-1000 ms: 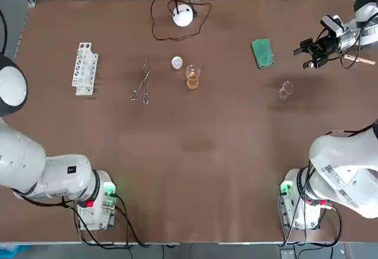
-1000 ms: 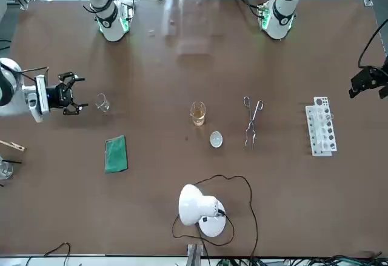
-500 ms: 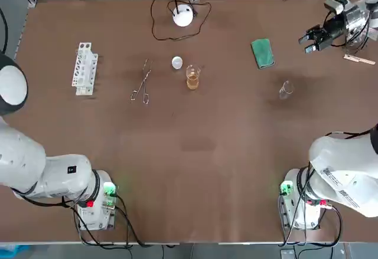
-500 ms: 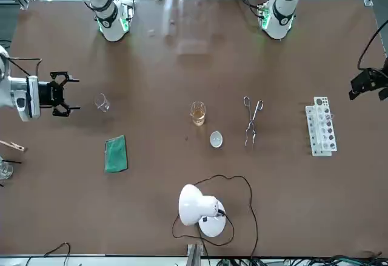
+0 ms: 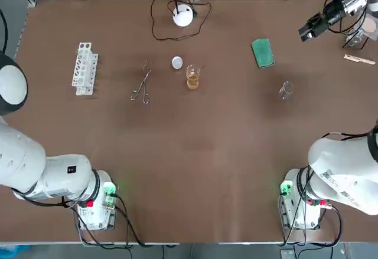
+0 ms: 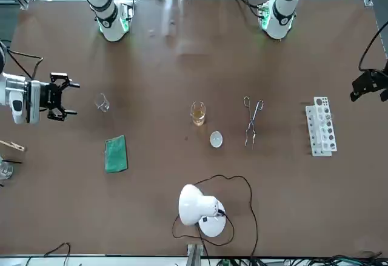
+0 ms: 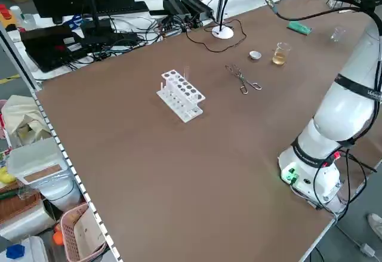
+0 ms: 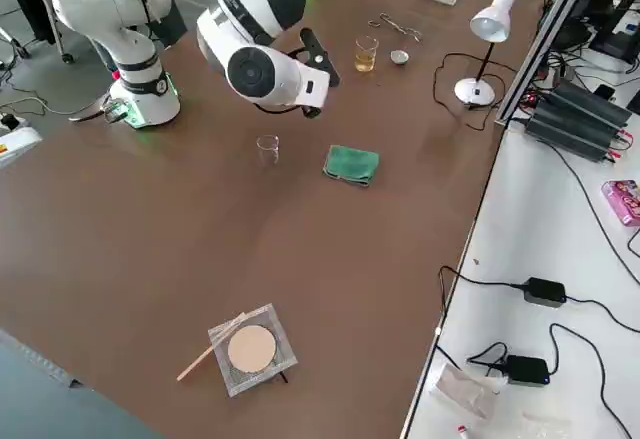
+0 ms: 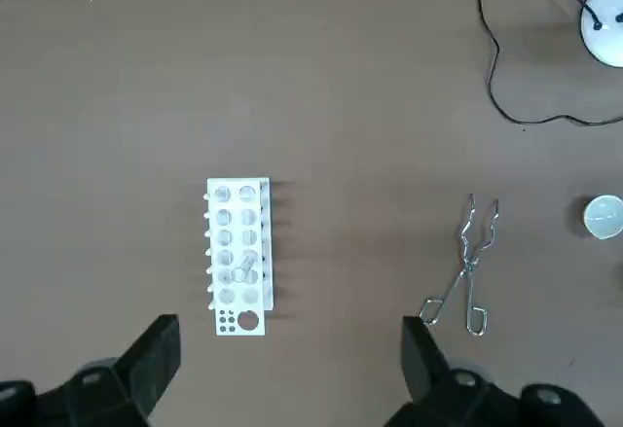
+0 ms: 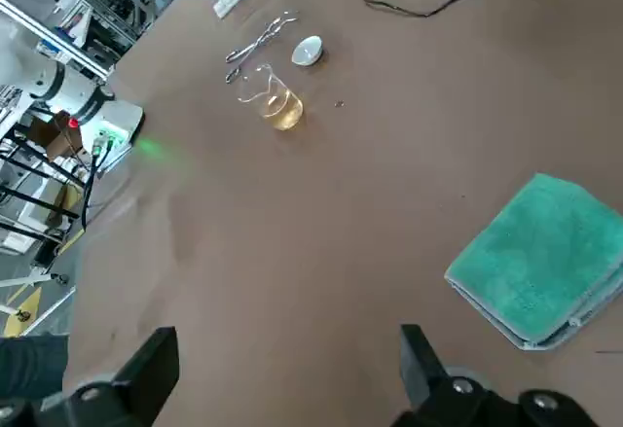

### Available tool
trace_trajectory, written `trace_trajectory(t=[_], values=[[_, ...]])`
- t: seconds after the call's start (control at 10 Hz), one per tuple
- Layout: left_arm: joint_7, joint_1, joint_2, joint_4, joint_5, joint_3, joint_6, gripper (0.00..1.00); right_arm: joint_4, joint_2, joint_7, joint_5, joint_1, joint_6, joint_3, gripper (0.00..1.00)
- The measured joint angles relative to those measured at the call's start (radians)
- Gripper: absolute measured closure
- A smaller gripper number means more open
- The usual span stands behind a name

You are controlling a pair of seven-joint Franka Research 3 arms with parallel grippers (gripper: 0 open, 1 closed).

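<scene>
A desk lamp point(image 5: 183, 16) with a looped cord stood at the far edge of the brown table point(image 5: 195, 153). In front of it, near the middle, lay a small white dish point(image 5: 176, 63). A beaker of amber liquid point(image 5: 192, 77) stood just beside the dish, and a pair of metal tongs point(image 5: 141, 85) lay a little farther toward the robot's left. A wooden stick point(image 5: 359, 59) lay at the far right edge, next to a square of wire mesh point(image 8: 250, 349) with a round disc on it. The right gripper point(image 6: 66, 98) hung raised over the far right part of the table, its fingers spread wide with nothing between them. The green cloth point(image 5: 262, 53) lay flat on the table near it, toward the table's middle. The empty glass point(image 5: 286, 89) stood upright a little closer to the robot's base, apart from both the cloth and the gripper. Bare tabletop lay between the gripper and these two things. The left gripper point(image 6: 367, 86) hung high over the table's left edge, its fingers likewise parted and holding nothing. The white tube rack point(image 5: 85, 68) lay on the table below it, well apart from the tongs.
</scene>
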Motion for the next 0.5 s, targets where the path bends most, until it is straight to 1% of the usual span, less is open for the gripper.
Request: trace_trajectory(t=[0.2,0.5], values=[[0.0,0.0,0.0,0.0,0.0,0.002,0.001,0.0,0.029,-0.001,0.118,-0.011,0.027,0.014,0.0,0.0],[0.0,0.0,0.0,0.0,0.0,0.003,0.001,0.0,0.101,-0.003,0.341,-0.066,0.097,0.021,0.0,0.0]])
